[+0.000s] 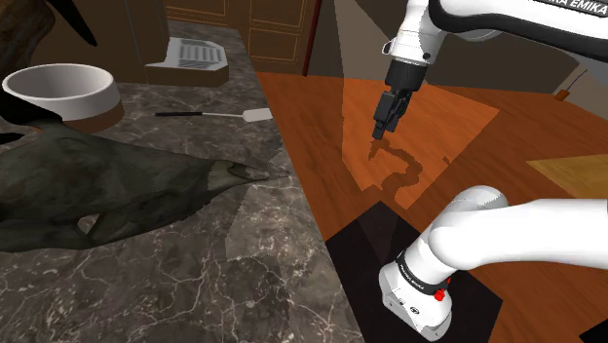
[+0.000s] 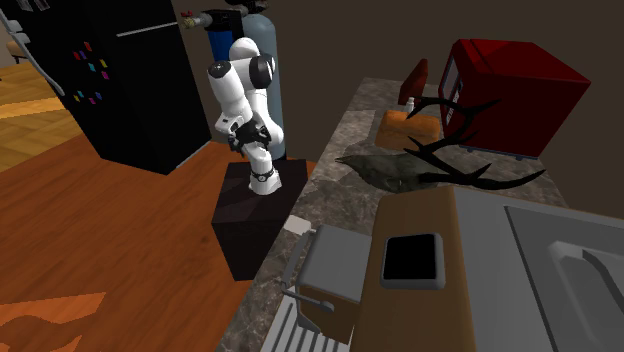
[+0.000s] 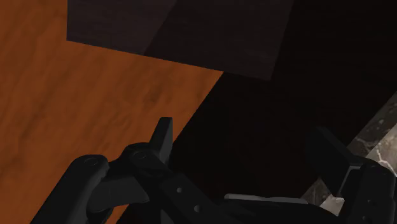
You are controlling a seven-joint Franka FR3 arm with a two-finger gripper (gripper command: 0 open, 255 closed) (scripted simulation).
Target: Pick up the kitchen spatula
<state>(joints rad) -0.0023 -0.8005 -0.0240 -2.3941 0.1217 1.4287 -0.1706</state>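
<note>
The spatula (image 1: 216, 114) lies flat on the dark marble counter (image 1: 195, 283), its thin black handle pointing to the shoulder view's left and its small white blade (image 1: 256, 115) near the counter's edge. My black gripper (image 1: 383, 125) hangs off the counter to the shoulder view's right, above the wooden floor (image 1: 458, 127) and well apart from the spatula. In the wrist view the gripper (image 3: 245, 137) is open: its two fingers (image 3: 163, 137) stand wide apart with nothing between them, over floor and the dark stand. In the second exterior view the arm (image 2: 245, 100) stands folded on its stand beside the counter.
A white bowl (image 1: 63, 90) sits at the counter's far left. A dark antlered animal figure (image 1: 117, 185) sprawls across the counter's middle. A grey rack (image 1: 195, 54) stands behind the spatula. A red box (image 2: 510, 95) and a black fridge (image 2: 120, 80) appear in the second exterior view.
</note>
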